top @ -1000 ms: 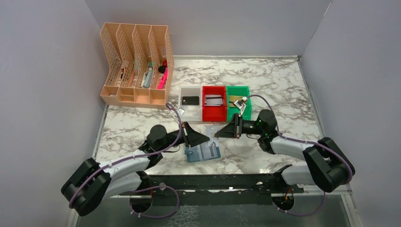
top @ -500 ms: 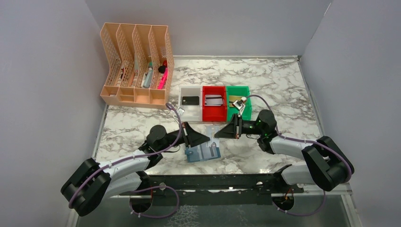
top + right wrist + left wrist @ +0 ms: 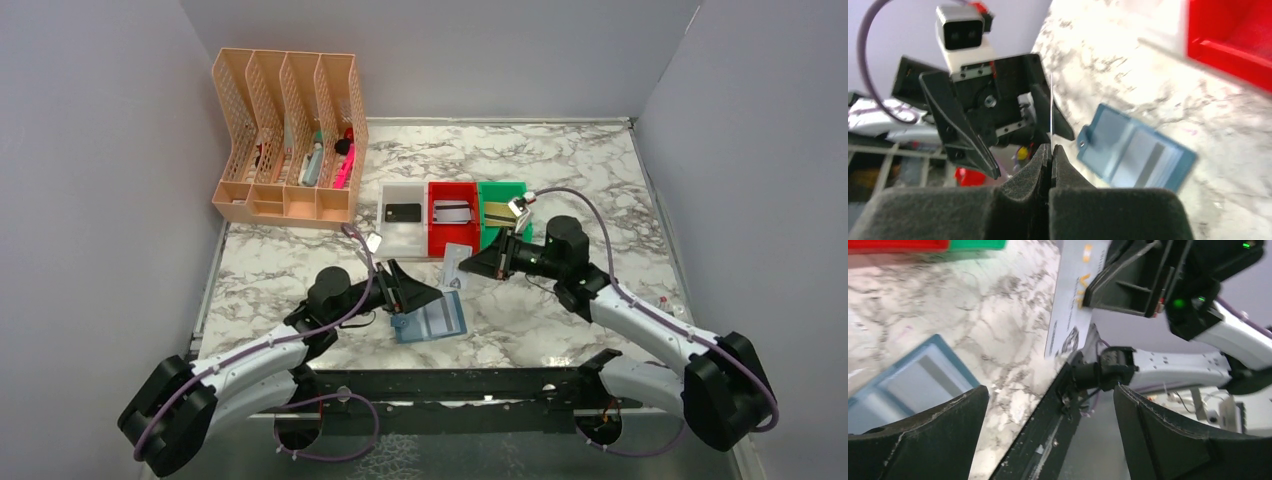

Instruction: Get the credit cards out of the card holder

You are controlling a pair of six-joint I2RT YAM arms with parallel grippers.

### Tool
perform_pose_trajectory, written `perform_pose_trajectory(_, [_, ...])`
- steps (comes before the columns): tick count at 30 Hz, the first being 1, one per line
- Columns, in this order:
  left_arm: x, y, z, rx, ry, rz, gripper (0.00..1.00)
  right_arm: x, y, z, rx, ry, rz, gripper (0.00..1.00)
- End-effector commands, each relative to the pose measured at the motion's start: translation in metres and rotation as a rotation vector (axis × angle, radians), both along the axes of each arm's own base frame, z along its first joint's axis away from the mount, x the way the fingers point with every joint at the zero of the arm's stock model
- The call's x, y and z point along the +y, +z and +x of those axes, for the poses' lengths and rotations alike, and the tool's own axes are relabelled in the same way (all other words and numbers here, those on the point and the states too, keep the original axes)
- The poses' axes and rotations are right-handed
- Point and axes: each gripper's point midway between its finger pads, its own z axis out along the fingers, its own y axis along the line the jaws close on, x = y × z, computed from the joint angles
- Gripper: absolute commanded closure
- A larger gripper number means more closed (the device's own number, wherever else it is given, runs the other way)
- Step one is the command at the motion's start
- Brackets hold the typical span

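While the right claw (image 3: 469,267) pinches a pale card (image 3: 457,266) on edge between closed fingers, the card holder (image 3: 432,320) lies open and flat on the counter (image 3: 600,180), near its front edge between the two arms. The card hangs clear of the wallet, at about 1 o'clock from it in the overhead view, and touches neither the wallet nor the counter. The left claw (image 3: 1049,390) stands wide open with nothing between its fingers, just at 10 o'clock of the wallet and pointing toward the card.

At 12 o'clock of the wallet sits a row of three bins, each with at least one card in it. The white bin (image 3: 389,238) holds a black card (image 3: 402,212). The red bin (image 3: 452,240) holds at least two silver-grey cards (image 3: 452,211). The green bin (image 3: 518,195) holds a gold card (image 3: 496,212).

Judged from this, the task is far along: at least four cards lie sorted and another is out of its pocket and in the air. What looks left is to set this card down somewhere, perhaps in one of the bins. The wallet's clear pockets look pale and flat in both wrist views, but whether another card hides inside cannot be told.
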Motion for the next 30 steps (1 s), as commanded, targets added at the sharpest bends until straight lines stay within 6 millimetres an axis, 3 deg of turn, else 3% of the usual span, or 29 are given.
perform_pose_trajectory(1, [0.022,-0.029,0.019,0.031,0.149,0.176,0.01,-0.028,-0.023,0.034,-0.049,-0.216,-0.235,0.99])
perform_pose_trajectory(9, [0.060,-0.046,0.035,0.036,0.301,0.463,0.01,-0.039,-0.023,0.094,-0.145,-0.340,-0.488,0.99])
perform_pose_trajectory(15, [0.062,-0.047,0.032,0.038,0.295,0.473,0.01,-0.022,-0.024,0.138,-0.272,-0.410,-0.762,0.99])
perform_pose_trajectory(21, [0.065,-0.052,0.027,0.050,0.283,0.485,0.01,-0.027,-0.023,0.187,-0.388,-0.541,-0.986,0.99])
perform_pose_trajectory(30, [0.071,-0.052,0.027,0.028,0.298,0.505,0.01,-0.005,-0.043,0.218,-0.707,-0.340,-1.114,0.99])
